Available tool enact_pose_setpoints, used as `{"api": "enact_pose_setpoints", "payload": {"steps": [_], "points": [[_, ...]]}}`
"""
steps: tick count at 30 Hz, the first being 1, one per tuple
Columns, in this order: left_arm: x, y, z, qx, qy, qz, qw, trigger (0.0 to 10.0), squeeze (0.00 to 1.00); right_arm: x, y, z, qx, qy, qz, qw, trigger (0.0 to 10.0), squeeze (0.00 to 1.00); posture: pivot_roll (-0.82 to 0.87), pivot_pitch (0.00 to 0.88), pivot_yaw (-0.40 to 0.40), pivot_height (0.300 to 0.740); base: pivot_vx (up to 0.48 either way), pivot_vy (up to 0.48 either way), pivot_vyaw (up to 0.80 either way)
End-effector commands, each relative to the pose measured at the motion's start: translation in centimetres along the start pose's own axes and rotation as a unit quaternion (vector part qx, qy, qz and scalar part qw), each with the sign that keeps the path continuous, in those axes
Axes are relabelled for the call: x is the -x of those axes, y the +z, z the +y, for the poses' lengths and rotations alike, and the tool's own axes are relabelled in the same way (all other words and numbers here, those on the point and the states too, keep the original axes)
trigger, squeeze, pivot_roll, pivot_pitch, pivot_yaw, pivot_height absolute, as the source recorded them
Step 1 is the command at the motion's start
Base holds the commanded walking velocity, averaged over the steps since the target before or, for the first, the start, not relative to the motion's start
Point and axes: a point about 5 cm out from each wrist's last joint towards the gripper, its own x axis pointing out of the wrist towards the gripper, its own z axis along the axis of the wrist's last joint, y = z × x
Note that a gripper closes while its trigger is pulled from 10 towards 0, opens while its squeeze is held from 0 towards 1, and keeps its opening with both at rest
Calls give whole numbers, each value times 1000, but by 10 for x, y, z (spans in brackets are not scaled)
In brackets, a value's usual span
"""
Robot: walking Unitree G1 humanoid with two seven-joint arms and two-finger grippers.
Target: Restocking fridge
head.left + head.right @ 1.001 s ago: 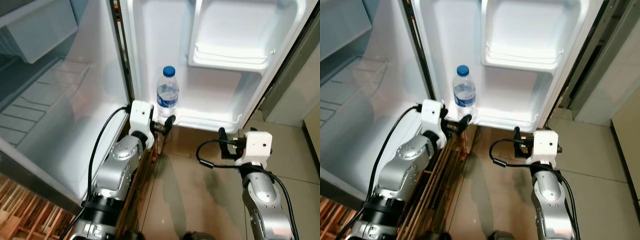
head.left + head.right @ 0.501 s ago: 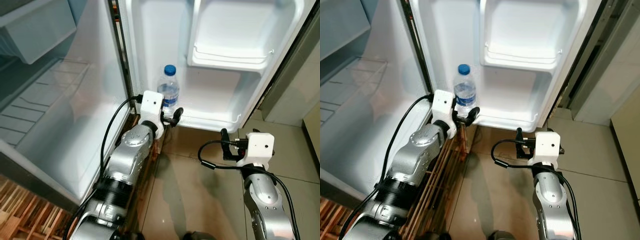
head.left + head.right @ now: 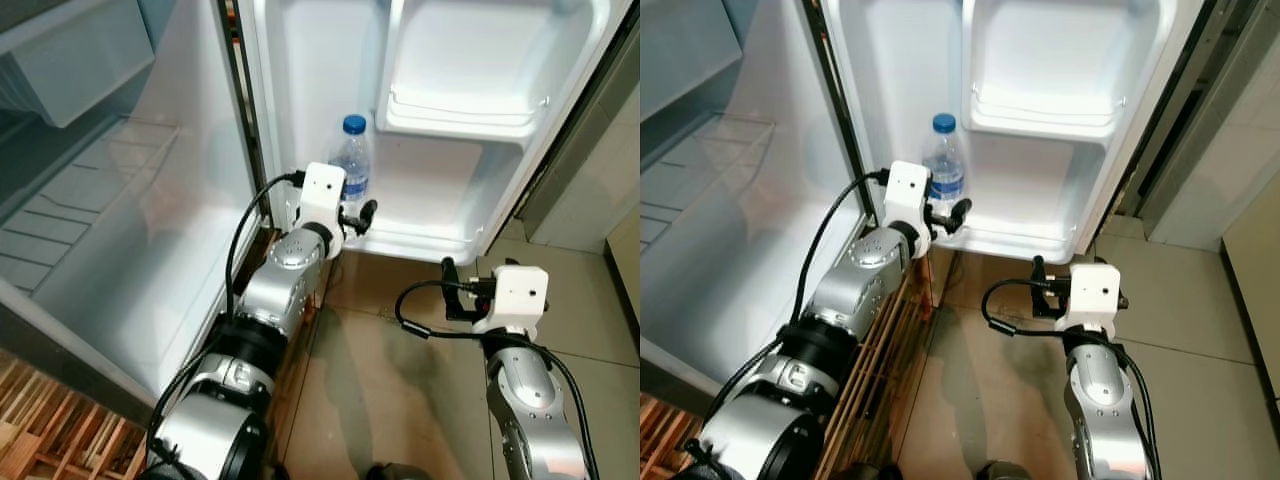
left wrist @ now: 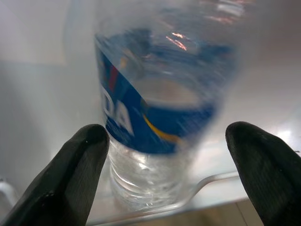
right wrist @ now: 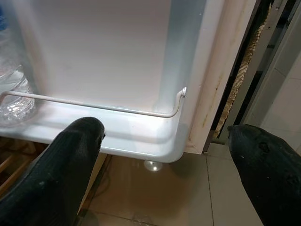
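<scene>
A water bottle point(image 3: 352, 165) with a blue cap is seen upright on the lowest shelf of the open fridge door point(image 3: 300, 90), behind the thin wire rail point(image 5: 94, 107). The left gripper point(image 4: 171, 155) is held just before it, fingers spread wide on either side — nothing is gripped. The right gripper point(image 5: 174, 160) is held low over the tiled floor point(image 3: 400, 400), also wide open and empty.

The bottom door shelf point(image 3: 1025, 243) carries one upright water bottle point(image 3: 944, 170) at its left end, behind the wire rail point(image 5: 94, 107).
</scene>
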Motion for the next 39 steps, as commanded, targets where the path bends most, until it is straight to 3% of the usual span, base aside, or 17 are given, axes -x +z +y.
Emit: {"api": "enact_pose_setpoints", "payload": {"steps": [1, 17, 24, 30, 35, 39], "points": [[-3, 3, 4, -10, 14, -6, 1000, 10000, 0, 1, 1, -1, 2, -4, 0, 1000, 10000, 180, -251, 56, 54, 740, 0, 0, 0], [-10, 0, 10, -60, 43, -29, 997, 10000, 0, 0, 1, 2, 1, 0, 1, 1000, 10000, 180, -247, 55, 50, 740, 0, 0, 0], [-15, 9, -1, -72, 30, -50, 996, 10000, 0, -1, 0, 2, 2, 1, 2, 1000, 10000, 184, -249, 55, 52, 740, 0, 0, 0], [-17, 16, -12, -55, 6, -63, 996, 10000, 0, 0, 0, 2, 2, 0, 2, 1000, 10000, 184, -254, 57, 55, 740, 0, 0, 0], [-15, 12, -12, -54, -21, -48, 997, 10000, 0, 2, 0, 0, 3, -3, 4, 1000, 10000, 180, -250, 61, 54, 740, 0, 0, 0], [-10, 2, -3, -49, -30, -19, 998, 10000, 0, 3, -2, 0, 3, -2, 7, 1000, 10000, 180, -243, 61, 53, 740, 0, 0, 0]]}}
